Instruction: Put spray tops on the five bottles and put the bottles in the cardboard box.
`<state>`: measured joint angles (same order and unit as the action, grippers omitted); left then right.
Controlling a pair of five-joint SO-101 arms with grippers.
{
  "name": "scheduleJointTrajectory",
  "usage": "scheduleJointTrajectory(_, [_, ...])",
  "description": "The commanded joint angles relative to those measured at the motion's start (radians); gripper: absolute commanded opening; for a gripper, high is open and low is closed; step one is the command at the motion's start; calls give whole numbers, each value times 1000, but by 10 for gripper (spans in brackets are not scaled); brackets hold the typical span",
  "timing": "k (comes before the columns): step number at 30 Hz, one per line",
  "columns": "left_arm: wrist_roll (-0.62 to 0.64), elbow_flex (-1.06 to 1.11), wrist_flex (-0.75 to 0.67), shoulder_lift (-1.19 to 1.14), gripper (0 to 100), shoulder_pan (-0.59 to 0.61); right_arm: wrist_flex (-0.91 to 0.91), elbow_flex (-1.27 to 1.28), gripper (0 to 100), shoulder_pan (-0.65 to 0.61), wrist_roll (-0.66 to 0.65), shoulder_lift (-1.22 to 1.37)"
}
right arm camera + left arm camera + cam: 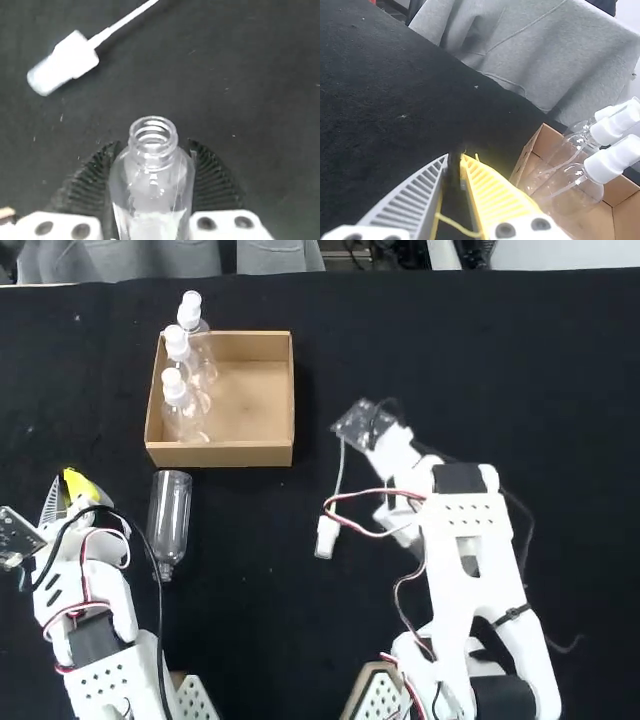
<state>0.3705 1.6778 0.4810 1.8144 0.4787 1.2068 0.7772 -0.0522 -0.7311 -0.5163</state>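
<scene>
The cardboard box (285, 400) sits at the back left and holds three clear bottles (185, 415) with white spray tops, standing along its left wall. The left wrist view also takes in the box (530, 150) and those capped bottles (570, 185). A topless bottle (168, 515) lies on the cloth just in front of the box. A loose spray top (327, 533) with its long tube lies mid-table. My right gripper (153, 146) is shut on another topless bottle (150, 175), its open neck pointing toward the spray top (62, 62). My left gripper (62, 490) (455, 159) is shut and holds nothing.
A black cloth (480, 360) covers the whole table. Grey fabric (530, 45) hangs along the far edge behind the box. The right arm (465, 560) with its loose cables takes up the front right.
</scene>
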Motion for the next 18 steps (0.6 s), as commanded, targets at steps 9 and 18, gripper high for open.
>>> scheduleJointTrajectory(9, [-11, 22, -15, 6, 31, -16, 6, -197, 64, -25, 206, -45])
scheduleJointTrajectory(18, [-57, 22, -15, 6, 30, -15, -8, -208, 64, -121, 342, -45])
